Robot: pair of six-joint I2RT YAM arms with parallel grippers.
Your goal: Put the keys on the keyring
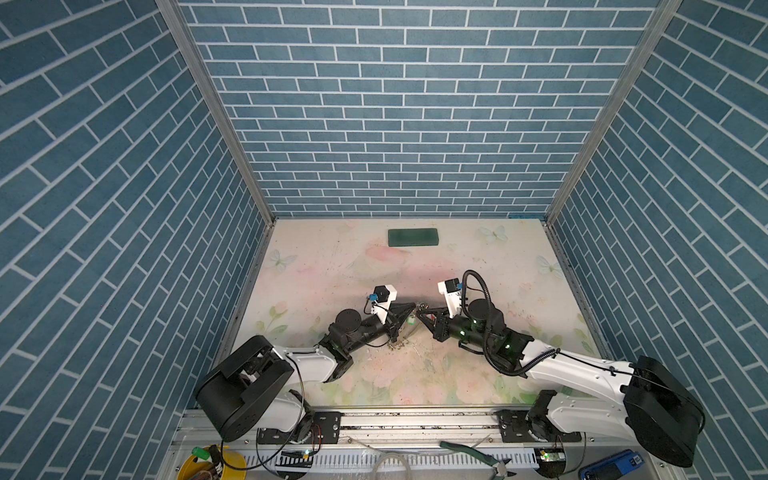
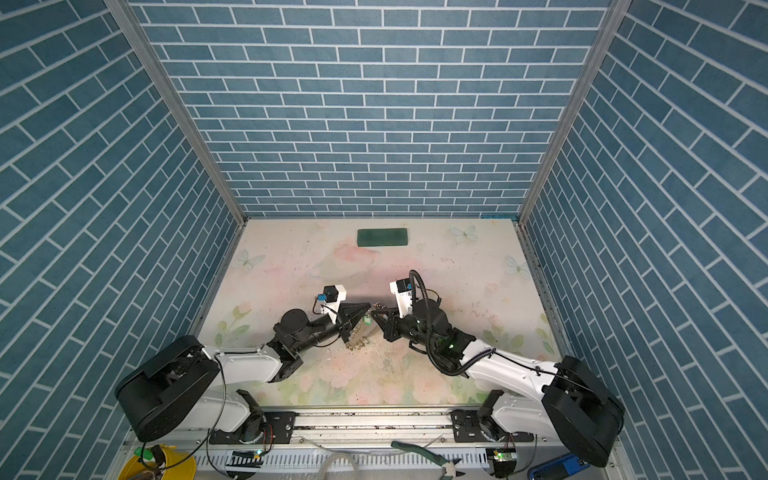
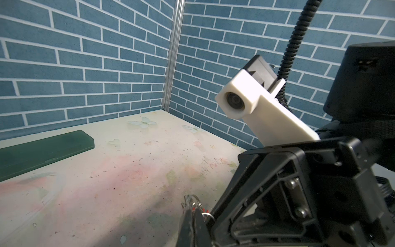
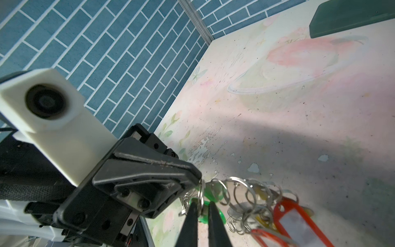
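Both grippers meet tip to tip above the middle of the table. My left gripper point(image 1: 414, 306) point(image 3: 193, 210) is shut on silver split rings of the keyring, which poke out past its tips. The rest of the keyring point(image 1: 398, 343) point(image 2: 358, 344) hangs below it as a bunch of rings above the table. In the right wrist view my right gripper point(image 4: 201, 206) is shut on one split ring, with a green tag point(image 4: 220, 217) of the keys right behind it. A red-tagged key point(image 4: 297, 220) lies among the other rings point(image 4: 241, 192). I cannot make out the dark hoop itself.
A dark green rectangular block point(image 1: 413, 238) point(image 3: 42, 147) lies flat near the back wall. Blue brick walls close in the back and both sides. Pliers point(image 1: 478, 455) and a yellow container point(image 1: 208, 461) sit off the table beyond its front rail.
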